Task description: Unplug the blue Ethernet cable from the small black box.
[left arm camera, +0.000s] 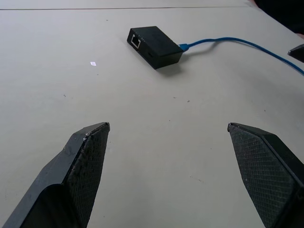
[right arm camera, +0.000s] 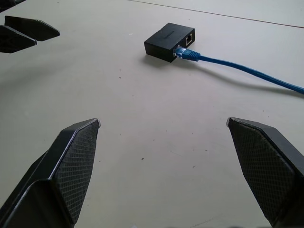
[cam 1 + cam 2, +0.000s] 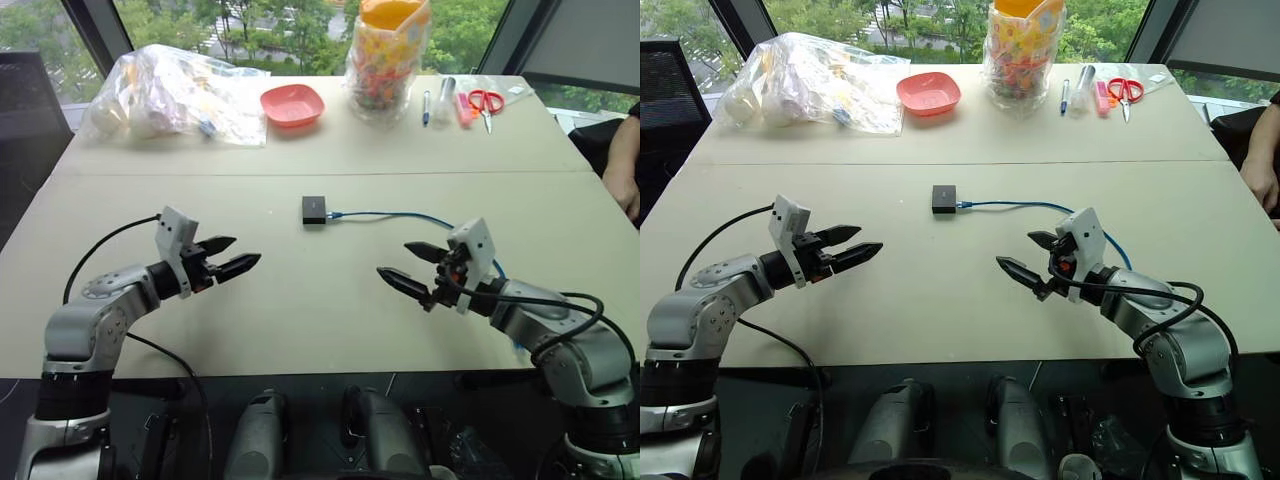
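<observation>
Centrally one small black box [image 3: 314, 210], one blue Ethernet cable [image 3: 400, 215]

The small black box [image 3: 314, 210] I'm after lies flat on the table [image 3: 300, 300], a matte, roughly square block. The blue Ethernet cable [image 3: 400, 215] is plugged into the box's right side, running right from the box along the tabletop, then curving toward me.
</observation>
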Motion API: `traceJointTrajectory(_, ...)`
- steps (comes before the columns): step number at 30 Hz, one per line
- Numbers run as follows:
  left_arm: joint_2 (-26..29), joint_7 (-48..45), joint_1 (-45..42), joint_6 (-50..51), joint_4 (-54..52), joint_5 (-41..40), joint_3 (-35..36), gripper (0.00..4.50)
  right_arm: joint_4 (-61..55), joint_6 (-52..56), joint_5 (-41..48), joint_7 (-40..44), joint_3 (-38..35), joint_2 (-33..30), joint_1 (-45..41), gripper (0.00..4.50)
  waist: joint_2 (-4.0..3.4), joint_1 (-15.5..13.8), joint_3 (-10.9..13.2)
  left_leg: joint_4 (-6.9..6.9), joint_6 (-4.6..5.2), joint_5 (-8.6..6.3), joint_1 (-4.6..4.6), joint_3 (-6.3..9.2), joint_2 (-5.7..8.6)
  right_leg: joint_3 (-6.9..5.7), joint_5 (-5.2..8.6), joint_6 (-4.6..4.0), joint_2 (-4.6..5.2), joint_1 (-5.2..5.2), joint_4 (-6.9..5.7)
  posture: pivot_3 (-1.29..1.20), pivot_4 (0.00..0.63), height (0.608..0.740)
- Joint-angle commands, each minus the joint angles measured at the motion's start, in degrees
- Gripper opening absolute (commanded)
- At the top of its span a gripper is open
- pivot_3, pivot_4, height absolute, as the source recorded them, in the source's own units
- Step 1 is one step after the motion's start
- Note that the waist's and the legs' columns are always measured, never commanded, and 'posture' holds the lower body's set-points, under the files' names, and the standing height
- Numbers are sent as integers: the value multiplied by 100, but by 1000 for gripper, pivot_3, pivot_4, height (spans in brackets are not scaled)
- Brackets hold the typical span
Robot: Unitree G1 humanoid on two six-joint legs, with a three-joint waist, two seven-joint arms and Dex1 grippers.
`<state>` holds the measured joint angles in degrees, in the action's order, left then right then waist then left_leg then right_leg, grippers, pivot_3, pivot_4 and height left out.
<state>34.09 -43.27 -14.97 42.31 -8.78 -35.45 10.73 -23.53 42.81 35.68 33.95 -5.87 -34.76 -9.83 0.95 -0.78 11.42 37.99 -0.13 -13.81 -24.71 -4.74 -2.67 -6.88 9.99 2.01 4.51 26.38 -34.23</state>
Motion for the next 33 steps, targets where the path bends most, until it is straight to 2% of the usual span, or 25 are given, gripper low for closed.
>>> traceJointTrajectory(1,8,54,-6,-22,-212,-109,168,4126,-35,-147,-24,55,-22,40,-89,4500,0,-1,0,0,0,0,0,0,0,0,0,0,0,0,0,0,150,740)
traceJointTrajectory(14,-13,104,-288,-157,120,28,59,4126,54,-234,-190,-22,-70,141,-147,4500,0,2,0,2,1,1,1,-1,0,0,-1,0,-1,0,-8,0,150,740)
traceJointTrajectory(23,3,-43,-734,-540,732,271,-36,4126,273,-263,-314,39,-31,106,-331,4500,0,1,0,7,2,2,2,-1,1,0,-3,0,-2,-1,-13,0,150,740)
traceJointTrajectory(31,422,-989,-1374,-965,1592,644,-398,4126,1288,-775,-919,528,456,27,-1188,4500,1,14,0,8,3,2,5,-8,5,1,-6,1,-5,2,-18,0,150,740)
traceJointTrajectory(33,840,-1807,-1495,-793,1553,574,-640,4126,2505,-1503,-1577,974,1100,166,-2031,4500,4,63,1,9,3,3,8,-10,11,2,-13,12,-6,1,-23,0,150,740)
